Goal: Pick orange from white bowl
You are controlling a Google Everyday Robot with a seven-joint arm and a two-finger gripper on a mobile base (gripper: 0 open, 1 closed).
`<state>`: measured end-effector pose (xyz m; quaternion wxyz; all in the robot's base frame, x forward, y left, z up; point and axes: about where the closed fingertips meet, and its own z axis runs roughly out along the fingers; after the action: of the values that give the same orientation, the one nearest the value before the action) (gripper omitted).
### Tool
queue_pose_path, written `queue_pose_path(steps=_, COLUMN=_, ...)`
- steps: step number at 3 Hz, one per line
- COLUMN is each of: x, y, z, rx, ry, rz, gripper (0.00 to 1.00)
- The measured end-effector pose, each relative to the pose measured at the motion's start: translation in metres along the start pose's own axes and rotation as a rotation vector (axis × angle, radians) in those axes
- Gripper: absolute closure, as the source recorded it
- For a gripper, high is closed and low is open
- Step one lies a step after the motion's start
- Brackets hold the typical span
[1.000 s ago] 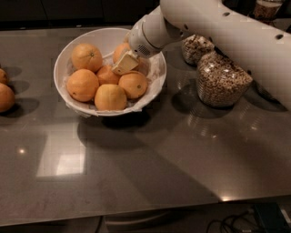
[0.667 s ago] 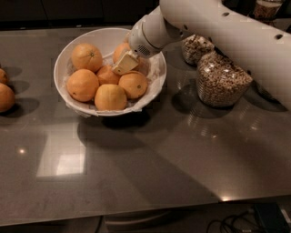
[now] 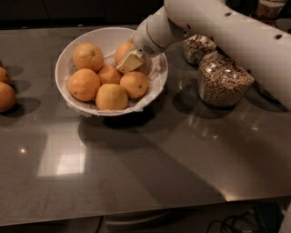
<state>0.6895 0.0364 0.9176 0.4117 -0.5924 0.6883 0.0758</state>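
On the dark table (image 3: 136, 173) the white bowl (image 3: 107, 36) holds heaped fruit, and toward its two o'clock the gripper (image 3: 128, 63) hangs low, grasp impossible to tell, with the orange (image 3: 122, 49) just beyond at eleven o'clock, seemingly touching.

Flat glossy grey bench (image 3: 150, 168); pale square light reflection (image 3: 61, 159) front-left; dark cabinet fronts (image 3: 68, 11) behind; end effector (image 3: 129, 62) over far side.

The gripper (image 3: 129, 62) sits in the bowl (image 3: 105, 37), upper centre, hemmed by packed oranges (image 3: 84, 84). Two jars (image 3: 223, 82) stand just right of the bowl, beneath the arm (image 3: 218, 27). Loose fruit (image 3: 7, 95) lines the left edge. The table (image 3: 145, 173) lies open across the lower frame.
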Motion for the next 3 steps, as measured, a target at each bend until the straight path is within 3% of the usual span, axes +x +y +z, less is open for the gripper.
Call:
queue_pose_path(steps=2, x=-0.0063, y=0.0008, z=0.0009, rx=0.0, ry=0.0, rz=0.0, gripper=0.42)
queue_pose_path(steps=3, x=-0.0063, y=0.0008, z=0.001, rx=0.0, ry=0.0, rz=0.0, gripper=0.61)
